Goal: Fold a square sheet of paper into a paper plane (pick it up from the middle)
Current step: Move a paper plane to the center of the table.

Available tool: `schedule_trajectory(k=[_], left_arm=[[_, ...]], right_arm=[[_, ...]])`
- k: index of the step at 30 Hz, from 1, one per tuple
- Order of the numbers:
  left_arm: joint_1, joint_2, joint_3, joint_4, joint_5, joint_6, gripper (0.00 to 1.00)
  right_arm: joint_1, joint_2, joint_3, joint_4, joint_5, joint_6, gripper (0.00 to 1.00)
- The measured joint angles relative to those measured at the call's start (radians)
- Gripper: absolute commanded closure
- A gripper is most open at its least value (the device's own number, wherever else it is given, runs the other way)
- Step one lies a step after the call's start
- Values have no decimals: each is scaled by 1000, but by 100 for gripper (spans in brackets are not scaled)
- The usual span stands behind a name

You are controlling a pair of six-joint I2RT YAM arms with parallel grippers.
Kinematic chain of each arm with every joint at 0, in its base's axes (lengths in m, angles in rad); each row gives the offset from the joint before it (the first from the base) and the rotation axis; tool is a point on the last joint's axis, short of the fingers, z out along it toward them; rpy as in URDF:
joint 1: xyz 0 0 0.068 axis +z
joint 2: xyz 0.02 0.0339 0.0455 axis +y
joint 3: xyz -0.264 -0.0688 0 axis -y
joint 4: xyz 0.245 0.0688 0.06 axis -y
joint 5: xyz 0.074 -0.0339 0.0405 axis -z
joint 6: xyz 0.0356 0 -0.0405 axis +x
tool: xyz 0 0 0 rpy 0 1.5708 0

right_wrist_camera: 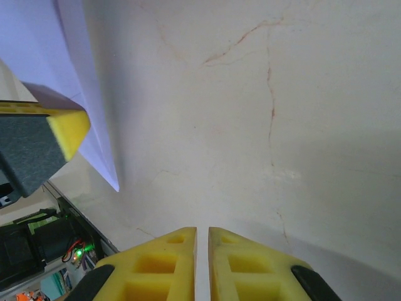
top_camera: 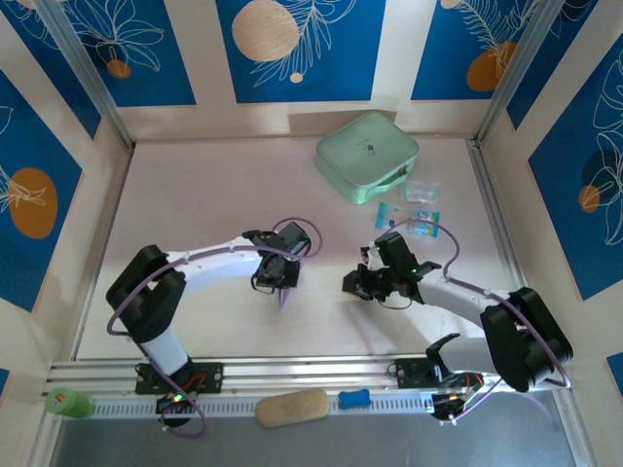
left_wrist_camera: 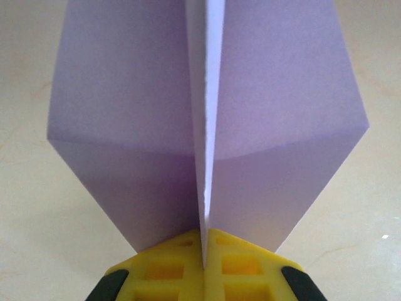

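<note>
The lavender square sheet of paper is folded into a paper plane (left_wrist_camera: 125,94) with two sloping wings and an upright centre ridge. My left gripper (left_wrist_camera: 205,241) is shut on the bottom of that ridge. In the top view the left gripper (top_camera: 280,280) hangs over the middle of the table, with the plane's purple tip (top_camera: 283,296) poking out below it. In the right wrist view the plane (right_wrist_camera: 81,75) and its sharp point sit at the upper left, beside a left fingertip (right_wrist_camera: 62,128). My right gripper (right_wrist_camera: 202,235) is shut to a thin slit, holding nothing, to the right of the plane (top_camera: 352,284).
A mint-green case (top_camera: 367,156) lies at the back right. Small blue packets (top_camera: 414,219) and a clear packet (top_camera: 421,191) lie in front of it. On the front rail sit a tan block (top_camera: 291,407), a blue piece (top_camera: 354,398) and a green object (top_camera: 68,402).
</note>
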State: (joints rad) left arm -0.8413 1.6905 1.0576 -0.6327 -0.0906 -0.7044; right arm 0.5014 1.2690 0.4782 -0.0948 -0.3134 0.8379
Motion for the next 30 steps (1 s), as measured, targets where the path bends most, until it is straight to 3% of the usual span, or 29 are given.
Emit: schedule_trajectory(k=[17,30], left_arm=[[0,40,1,-3,11,3,91],[0,46,2,-3,11,3,91]], right_arm=[[14,32,6,5,0,0,87],[16,44,11,5,0,0,87]])
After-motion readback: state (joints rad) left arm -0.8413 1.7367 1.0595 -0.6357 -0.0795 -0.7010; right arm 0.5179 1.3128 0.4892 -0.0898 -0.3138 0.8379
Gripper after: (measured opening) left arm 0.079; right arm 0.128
